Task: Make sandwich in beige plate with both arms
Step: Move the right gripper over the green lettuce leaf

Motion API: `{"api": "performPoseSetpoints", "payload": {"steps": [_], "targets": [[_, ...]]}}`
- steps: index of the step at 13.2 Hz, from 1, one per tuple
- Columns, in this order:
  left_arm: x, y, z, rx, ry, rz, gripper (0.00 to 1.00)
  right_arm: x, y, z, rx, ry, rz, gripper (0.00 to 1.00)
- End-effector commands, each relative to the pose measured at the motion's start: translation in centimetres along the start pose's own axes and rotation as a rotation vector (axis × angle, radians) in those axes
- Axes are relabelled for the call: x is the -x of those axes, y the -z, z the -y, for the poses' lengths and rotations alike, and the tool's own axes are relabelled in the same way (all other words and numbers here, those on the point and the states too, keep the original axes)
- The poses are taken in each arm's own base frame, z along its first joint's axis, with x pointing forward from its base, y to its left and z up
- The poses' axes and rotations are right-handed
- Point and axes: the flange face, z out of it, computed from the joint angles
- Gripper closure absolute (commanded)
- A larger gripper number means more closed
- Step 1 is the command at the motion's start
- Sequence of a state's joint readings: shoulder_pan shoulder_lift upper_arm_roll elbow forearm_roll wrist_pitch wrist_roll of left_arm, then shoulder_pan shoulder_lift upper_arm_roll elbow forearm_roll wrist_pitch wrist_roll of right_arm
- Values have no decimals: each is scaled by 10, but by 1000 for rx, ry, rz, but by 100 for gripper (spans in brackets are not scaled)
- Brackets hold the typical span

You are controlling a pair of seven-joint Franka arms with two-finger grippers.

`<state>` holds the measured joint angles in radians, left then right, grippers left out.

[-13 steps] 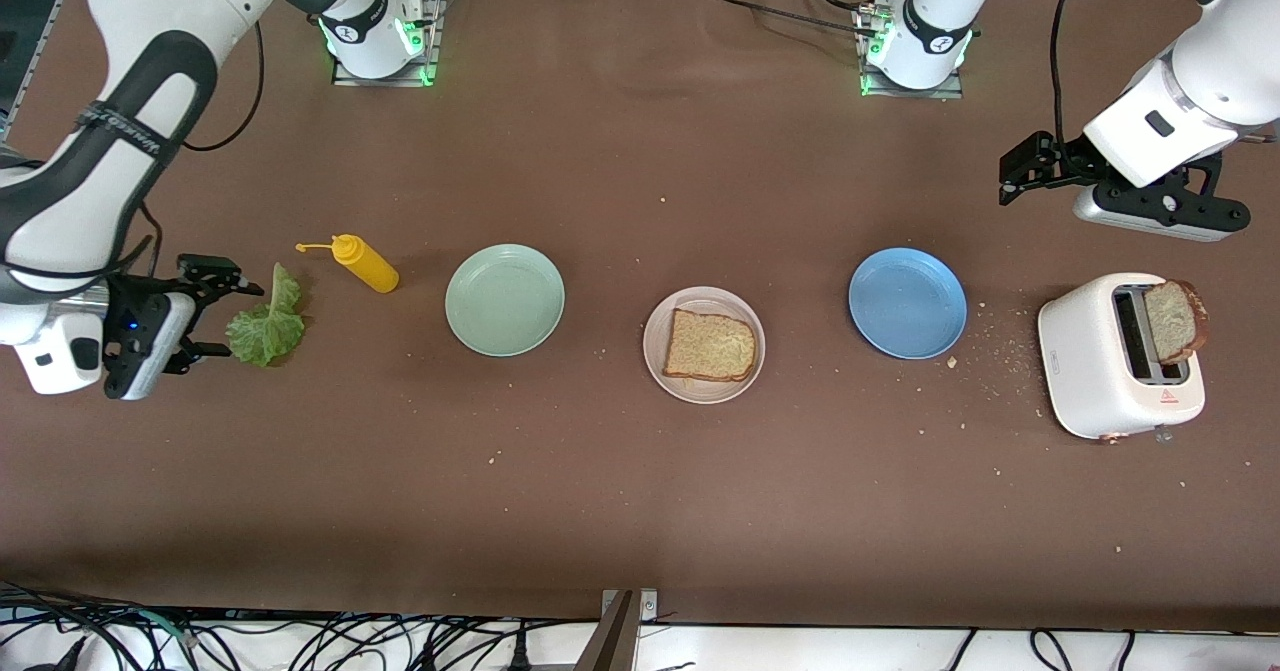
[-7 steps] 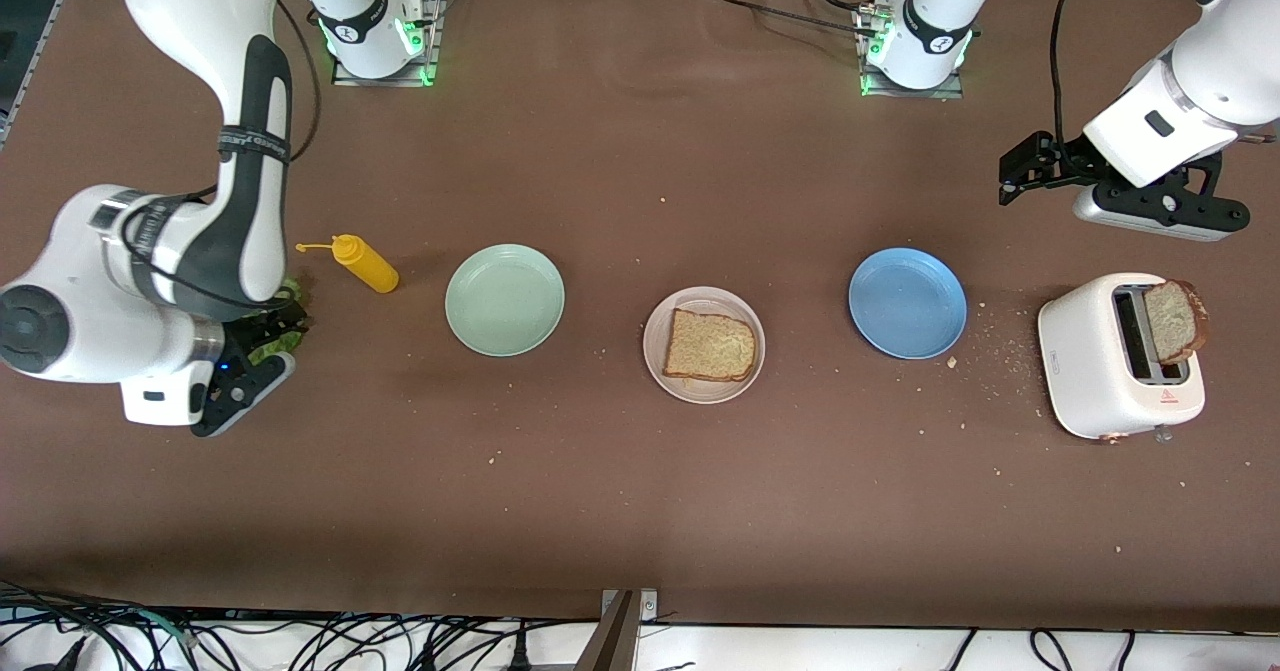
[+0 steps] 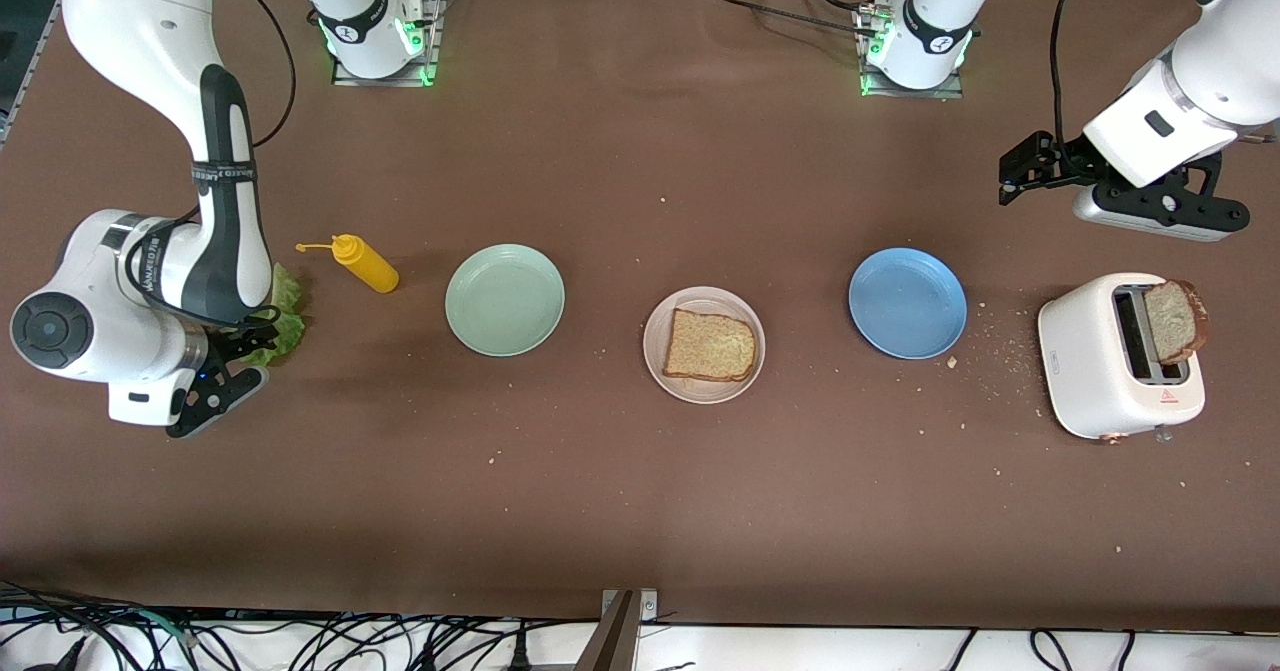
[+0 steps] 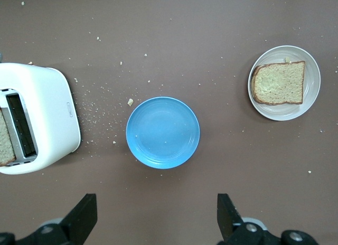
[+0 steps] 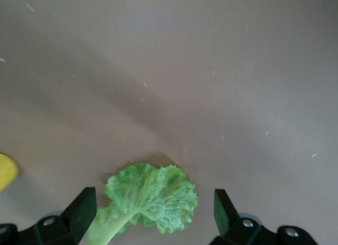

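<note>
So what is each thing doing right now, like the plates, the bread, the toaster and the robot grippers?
beige plate: holds one bread slice, lying flat.
mint-green plate: bare.
blue plate: bare.
toaster: second bread slice sticking up from a slot.
lettuce leaf: flat on the table, not held.
yellow bottle: lying on its side.
right gripper: open, over the lettuce leaf.
left gripper: open, empty, waiting above the table.

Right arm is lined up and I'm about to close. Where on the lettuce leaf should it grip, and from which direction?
Come straight down with the open right gripper, which is over the lettuce leaf. Probably pinch the crinkled blade near its middle: it lies flat on the table, and the raised ruffles give the fingers something to gather. The pale stem end is thinner and may slip.
</note>
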<state>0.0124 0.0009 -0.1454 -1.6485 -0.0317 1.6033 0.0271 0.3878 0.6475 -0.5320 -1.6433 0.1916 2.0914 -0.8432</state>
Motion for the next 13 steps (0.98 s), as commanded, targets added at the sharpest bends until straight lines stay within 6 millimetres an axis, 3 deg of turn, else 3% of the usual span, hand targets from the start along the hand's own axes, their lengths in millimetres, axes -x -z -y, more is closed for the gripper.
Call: {"api": "performPoseSetpoints", "payload": {"steps": [1, 8, 11, 12, 13], "targets": [[-2, 6, -2, 14, -1, 3, 0, 29, -33, 21, -36, -6, -23, 2], [-2, 6, -2, 14, -1, 4, 0, 51, -74, 22, -46, -62, -28, 1], [-2, 6, -2, 14, -1, 3, 0, 66, -90, 10, -58, -84, -7, 1], [-2, 6, -2, 14, -1, 4, 0, 68, -95, 10, -62, -85, 1, 3], [-2, 6, -2, 14, -1, 4, 0, 68, -98, 11, -64, -89, 6, 15]]}}
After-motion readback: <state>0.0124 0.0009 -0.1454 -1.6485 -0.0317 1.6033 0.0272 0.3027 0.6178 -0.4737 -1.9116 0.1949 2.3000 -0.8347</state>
